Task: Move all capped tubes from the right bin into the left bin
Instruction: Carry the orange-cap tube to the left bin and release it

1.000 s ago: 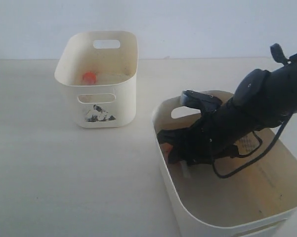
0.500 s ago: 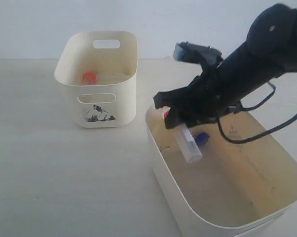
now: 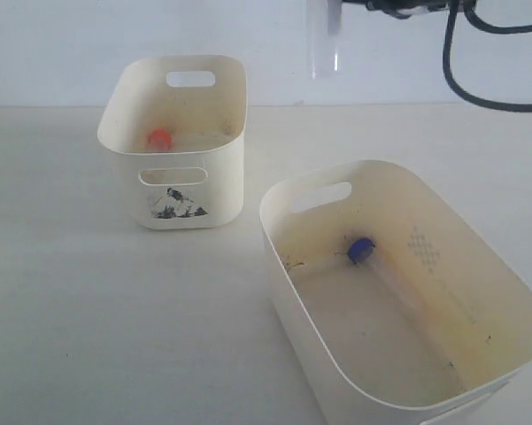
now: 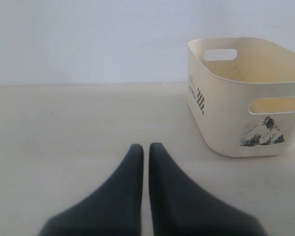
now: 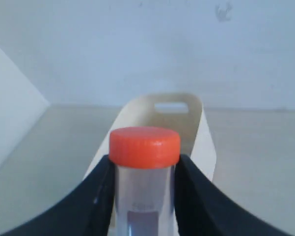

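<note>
Left gripper (image 4: 146, 150): two matte black plastic jaws, broad at the base, tapering to narrow rounded tips, with smooth faces.
Right gripper (image 5: 145, 161): two matte black jaws of the same finish, their inner edges gently curved.
Thick black round-section cable (image 3: 446, 55): curved loops running from the dark arm housing (image 3: 405, 7).

Layout as I see it: on the table (image 3: 62, 301), the left bin (image 3: 124, 177) stands behind and left of the right bin (image 3: 292, 301), apart from it. One capped tube (image 3: 160, 138) lies in the left bin. A second capped tube (image 3: 363, 250) lies in the right bin, near its slotted wall. A third capped tube (image 3: 322, 44) hangs high above both bins, between the fingers of my right gripper (image 5: 145, 164).
</note>
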Controlling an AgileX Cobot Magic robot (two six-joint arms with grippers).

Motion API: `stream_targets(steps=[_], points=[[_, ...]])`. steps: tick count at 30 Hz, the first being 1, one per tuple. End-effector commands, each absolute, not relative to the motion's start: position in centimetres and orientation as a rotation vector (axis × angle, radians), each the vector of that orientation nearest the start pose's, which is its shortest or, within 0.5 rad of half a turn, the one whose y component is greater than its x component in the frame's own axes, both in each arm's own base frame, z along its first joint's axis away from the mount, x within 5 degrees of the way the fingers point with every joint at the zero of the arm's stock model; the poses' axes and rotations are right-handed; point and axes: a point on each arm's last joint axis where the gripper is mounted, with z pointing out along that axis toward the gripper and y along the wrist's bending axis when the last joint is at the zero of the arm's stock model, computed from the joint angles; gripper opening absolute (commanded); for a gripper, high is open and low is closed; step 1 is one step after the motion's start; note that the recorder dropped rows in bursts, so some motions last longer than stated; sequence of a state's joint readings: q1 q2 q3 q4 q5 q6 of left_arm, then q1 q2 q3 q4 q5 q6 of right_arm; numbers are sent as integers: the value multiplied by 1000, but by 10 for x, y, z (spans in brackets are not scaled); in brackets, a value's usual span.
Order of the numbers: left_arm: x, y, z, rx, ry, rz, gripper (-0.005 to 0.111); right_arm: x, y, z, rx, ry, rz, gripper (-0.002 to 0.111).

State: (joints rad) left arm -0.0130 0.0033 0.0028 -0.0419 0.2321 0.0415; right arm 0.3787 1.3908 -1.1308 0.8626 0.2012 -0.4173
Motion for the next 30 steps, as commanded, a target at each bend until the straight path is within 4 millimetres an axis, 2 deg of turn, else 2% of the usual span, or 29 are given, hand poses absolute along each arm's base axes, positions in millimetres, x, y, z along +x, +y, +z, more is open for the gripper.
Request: stream_targets(steps=[1,4,7,11,13,16,19,20,21,23,28,30], points=[[56,-1,192,12,1715,-19,4,315,149,364,43,1794,647,0],[56,-1,192,12,1715,-19,4,329,183,364,-104,1762,602,0],[56,-1,192,12,1715,-19,4,352,212,355,-209,1734,540,0],[56,-1,192,12,1715,-19,4,389,237,322,-248,1789,522,0],[56,-1,192,12,1715,-19,4,400,246,308,-274,1827,536,5],[56,-1,192,12,1715,-19,4,408,257,288,-315,1891,565,25],[56,-1,192,12,1715,-19,4,411,259,283,-312,1903,570,62],[56,-1,192,12,1715,-19,4,410,259,284,-318,1907,577,69],[56,-1,192,12,1715,-19,4,408,258,289,-326,1904,584,69],[56,-1,192,12,1715,-19,4,403,255,299,-365,1899,593,57],[56,-1,192,12,1715,-19,4,386,229,338,-544,1902,602,0],[56,-1,192,12,1715,-19,4,376,214,355,-628,1908,582,1]])
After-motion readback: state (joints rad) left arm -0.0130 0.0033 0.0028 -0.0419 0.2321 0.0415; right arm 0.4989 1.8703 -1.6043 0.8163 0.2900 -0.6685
